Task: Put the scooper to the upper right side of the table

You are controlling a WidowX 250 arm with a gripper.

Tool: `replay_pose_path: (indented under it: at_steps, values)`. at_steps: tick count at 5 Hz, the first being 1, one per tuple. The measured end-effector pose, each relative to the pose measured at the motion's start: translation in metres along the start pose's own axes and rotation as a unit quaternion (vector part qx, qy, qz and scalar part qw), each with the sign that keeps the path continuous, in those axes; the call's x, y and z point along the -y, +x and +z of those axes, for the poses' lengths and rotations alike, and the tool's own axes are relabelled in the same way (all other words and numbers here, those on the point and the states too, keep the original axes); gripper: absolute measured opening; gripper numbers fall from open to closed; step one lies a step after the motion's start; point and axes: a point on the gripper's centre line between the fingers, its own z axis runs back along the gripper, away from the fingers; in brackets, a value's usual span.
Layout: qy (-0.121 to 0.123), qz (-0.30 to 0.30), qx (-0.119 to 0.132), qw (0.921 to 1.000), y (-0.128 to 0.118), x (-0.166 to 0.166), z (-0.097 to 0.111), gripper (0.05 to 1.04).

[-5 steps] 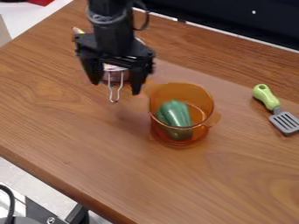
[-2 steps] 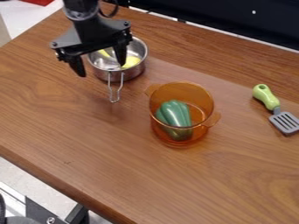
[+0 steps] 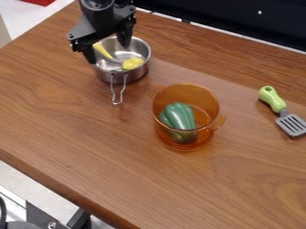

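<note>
There's the yellow scooper [image 3: 133, 63] inside the metal pot [image 3: 136, 75], the gripper [image 3: 108, 47] above that pot's far-left rim, seemingly spread. Grasping comes first: line up, lower, pinch the handle [image 3: 102, 50].

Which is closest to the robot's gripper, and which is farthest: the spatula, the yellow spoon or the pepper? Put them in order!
Nearest to the gripper in the camera view:
1. Yellow spoon, right below it
2. Pepper, mid-picture, in the orange pot
3. Spatula, at the picture's right
</note>
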Motion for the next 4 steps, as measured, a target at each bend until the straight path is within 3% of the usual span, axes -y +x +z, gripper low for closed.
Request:
replay_pose_path:
  at_steps: [1, 2, 3, 4]
  values:
    - [-0.001, 0.035, 0.024, 0.9991, 0.009, 0.002, -0.002, 0.995]
    - [0.019, 0.071, 0.059, 0.9956, 0.016, -0.003, -0.008, 0.995]
    - [0.042, 0.071, 0.062, 0.9947, 0.021, -0.002, -0.016, 0.996]
    - [0.050, 0.093, 0.076, 0.9915, 0.027, -0.003, -0.022, 0.948]
